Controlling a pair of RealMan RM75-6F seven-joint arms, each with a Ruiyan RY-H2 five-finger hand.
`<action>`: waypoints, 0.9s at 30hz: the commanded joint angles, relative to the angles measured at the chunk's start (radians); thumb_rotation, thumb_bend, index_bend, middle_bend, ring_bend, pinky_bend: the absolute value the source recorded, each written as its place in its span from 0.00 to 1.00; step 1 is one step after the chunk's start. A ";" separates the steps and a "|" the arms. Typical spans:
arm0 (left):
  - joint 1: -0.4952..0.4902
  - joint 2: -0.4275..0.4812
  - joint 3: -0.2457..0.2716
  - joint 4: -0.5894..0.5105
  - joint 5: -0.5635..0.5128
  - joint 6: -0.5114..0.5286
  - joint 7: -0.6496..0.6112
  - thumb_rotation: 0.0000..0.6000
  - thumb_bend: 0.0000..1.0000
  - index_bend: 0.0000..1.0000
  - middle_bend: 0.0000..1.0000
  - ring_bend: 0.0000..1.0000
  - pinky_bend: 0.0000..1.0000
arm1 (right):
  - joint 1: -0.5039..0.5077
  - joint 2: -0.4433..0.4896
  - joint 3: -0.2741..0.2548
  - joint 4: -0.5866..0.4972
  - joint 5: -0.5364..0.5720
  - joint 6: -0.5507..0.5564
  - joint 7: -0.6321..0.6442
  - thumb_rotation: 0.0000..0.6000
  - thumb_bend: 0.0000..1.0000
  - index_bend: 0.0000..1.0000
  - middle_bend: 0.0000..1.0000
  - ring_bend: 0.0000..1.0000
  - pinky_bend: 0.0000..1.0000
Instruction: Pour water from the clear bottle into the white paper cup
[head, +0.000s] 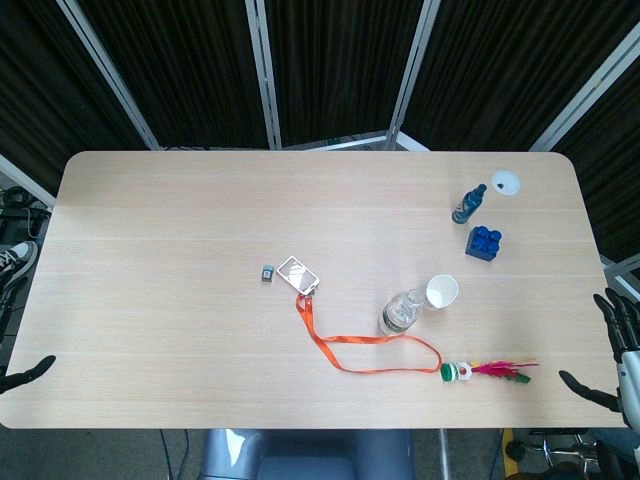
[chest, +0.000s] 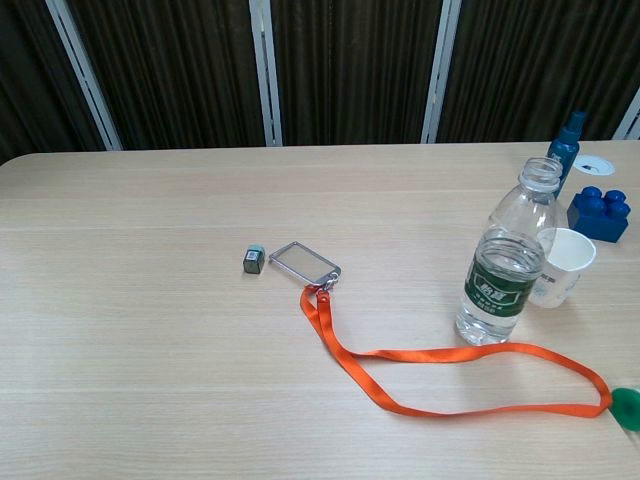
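Fingers of right hand (head: 615, 345) were spread, holding nothing, off table's (head: 180, 300) right edge; left hand (head: 25, 375) barely visible, grip unclear. Clear bottle (chest: 505, 270) stood uncapped beside white paper cup (chest: 562, 265), prob. staged for pouring.

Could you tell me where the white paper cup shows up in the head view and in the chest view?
Head view: the white paper cup stands right of centre, just right of the clear bottle.
Chest view: the cup is at the right edge, behind the bottle.
Shared landmark: the orange lanyard.
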 joint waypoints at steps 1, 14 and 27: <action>0.000 0.000 0.000 0.000 0.000 0.000 0.000 1.00 0.03 0.00 0.00 0.00 0.00 | 0.000 0.000 0.000 0.000 0.000 -0.001 0.001 1.00 0.00 0.00 0.00 0.00 0.00; -0.015 -0.008 -0.010 0.005 -0.024 -0.026 0.000 1.00 0.03 0.00 0.00 0.00 0.00 | 0.098 0.014 -0.055 0.046 -0.062 -0.201 0.292 1.00 0.00 0.00 0.00 0.00 0.00; -0.054 -0.055 -0.043 0.007 -0.110 -0.079 0.085 1.00 0.04 0.00 0.00 0.00 0.00 | 0.288 -0.228 -0.150 0.461 -0.286 -0.296 0.833 1.00 0.00 0.00 0.00 0.00 0.01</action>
